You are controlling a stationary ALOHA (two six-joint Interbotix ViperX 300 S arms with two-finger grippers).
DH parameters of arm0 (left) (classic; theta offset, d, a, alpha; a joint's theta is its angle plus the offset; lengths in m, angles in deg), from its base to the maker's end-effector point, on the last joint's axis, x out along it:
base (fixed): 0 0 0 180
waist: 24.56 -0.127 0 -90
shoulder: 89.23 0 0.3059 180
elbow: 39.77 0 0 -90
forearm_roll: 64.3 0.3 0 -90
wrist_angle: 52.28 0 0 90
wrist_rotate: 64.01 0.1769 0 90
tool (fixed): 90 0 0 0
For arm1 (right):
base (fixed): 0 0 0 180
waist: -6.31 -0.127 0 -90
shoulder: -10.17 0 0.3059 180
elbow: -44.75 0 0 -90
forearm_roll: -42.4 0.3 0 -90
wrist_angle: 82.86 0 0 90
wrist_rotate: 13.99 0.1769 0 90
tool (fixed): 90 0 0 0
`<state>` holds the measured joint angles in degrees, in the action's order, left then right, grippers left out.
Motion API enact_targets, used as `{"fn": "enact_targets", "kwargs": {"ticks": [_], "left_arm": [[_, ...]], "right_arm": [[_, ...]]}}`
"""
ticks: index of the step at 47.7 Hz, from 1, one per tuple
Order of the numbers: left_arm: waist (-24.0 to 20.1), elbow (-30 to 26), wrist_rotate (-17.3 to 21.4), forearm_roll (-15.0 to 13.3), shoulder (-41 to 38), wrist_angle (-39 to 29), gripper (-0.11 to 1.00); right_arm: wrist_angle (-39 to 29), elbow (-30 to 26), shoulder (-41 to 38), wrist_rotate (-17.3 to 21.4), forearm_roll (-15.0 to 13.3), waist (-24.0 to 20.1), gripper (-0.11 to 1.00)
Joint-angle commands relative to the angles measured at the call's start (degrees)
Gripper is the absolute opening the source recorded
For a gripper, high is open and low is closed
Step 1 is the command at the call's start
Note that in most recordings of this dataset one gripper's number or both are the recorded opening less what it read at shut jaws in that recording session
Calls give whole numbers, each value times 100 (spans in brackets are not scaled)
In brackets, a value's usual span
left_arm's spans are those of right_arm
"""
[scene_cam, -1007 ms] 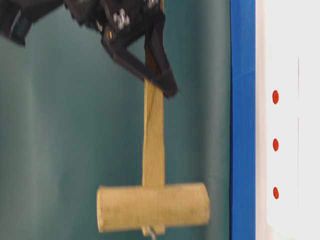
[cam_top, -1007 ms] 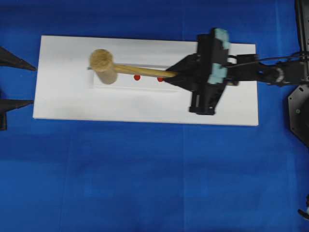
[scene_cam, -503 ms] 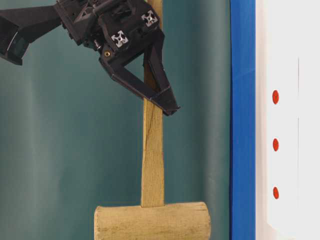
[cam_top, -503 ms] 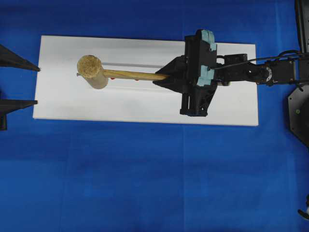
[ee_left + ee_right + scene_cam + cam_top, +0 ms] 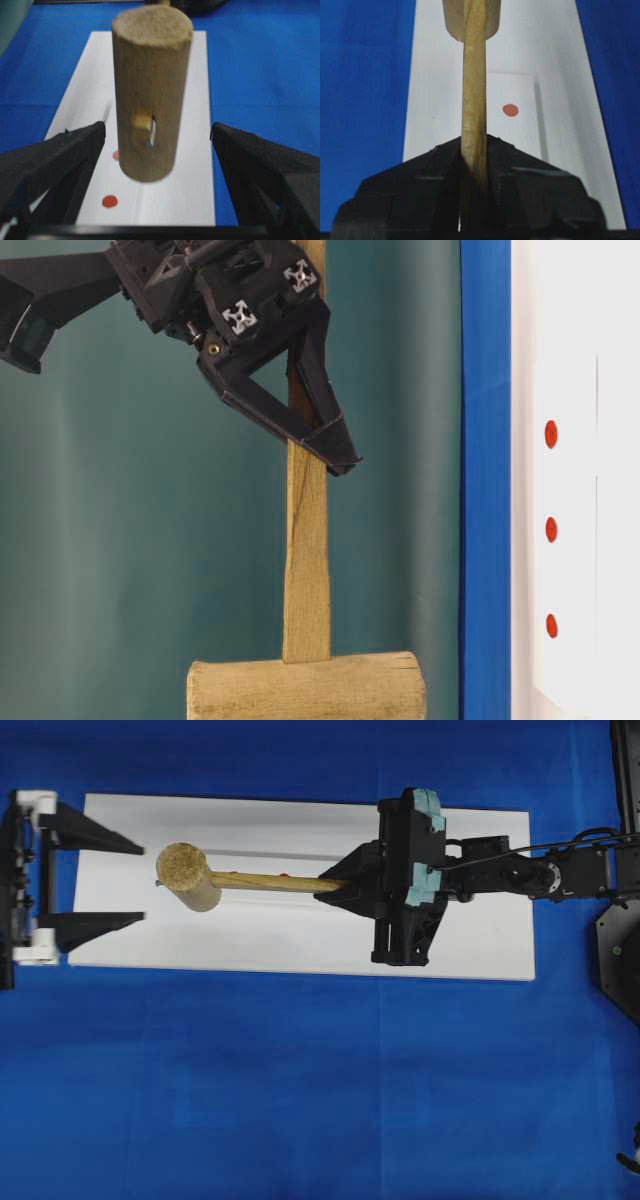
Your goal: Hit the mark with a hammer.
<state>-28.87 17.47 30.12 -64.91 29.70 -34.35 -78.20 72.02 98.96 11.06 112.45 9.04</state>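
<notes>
Overhead view: the right gripper is clenched partway along the handle of the hammer, and the hammer reaches out from its fingertips toward the left gripper.
Hammer head: it is at the far end of the handle from the right gripper, above the white board; seen from the table-level view, the hammer is apart from the board, not touching it.
Left gripper: its two fingers stand wide apart and hold nothing; in the left wrist view the hammer head is just ahead of the fingertips, in line with the gap between them, and touches neither finger.
Right wrist view: the handle runs straight forward out of the closed jaws, and one red mark lies on the board to the right of the handle.
Red marks: in the table-level view three red dots are in one row on the board; in the left wrist view one red dot lies below the hammer head, nearer to the left finger.
</notes>
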Motion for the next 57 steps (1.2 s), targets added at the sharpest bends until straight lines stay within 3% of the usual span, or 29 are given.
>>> {"fn": "enact_targets", "kwargs": {"ticks": [1, 17, 31, 35, 42, 57], "left_arm": [[-70, -281, -18, -9, -369, 193, 92], [-105, -1107, -18, -9, -1661, 422, 93], [-79, -1292, 35, -9, -1837, 237, 91], [-44, -1310, 35, -9, -1854, 237, 82], [-35, -1310, 88, 0, -1863, 229, 42], [-35, -1274, 105, 0, -1819, 220, 44]], "right_arm": [[18, -211, 62, -9, -35, -26, 2], [18, -220, 62, -9, -70, -53, 2], [-141, -229, 62, -9, -79, -62, 2], [-167, -229, 62, -9, -97, -62, 2], [-149, -255, 62, -9, -97, -62, 2], [-167, -264, 62, -9, -105, -62, 2]]}}
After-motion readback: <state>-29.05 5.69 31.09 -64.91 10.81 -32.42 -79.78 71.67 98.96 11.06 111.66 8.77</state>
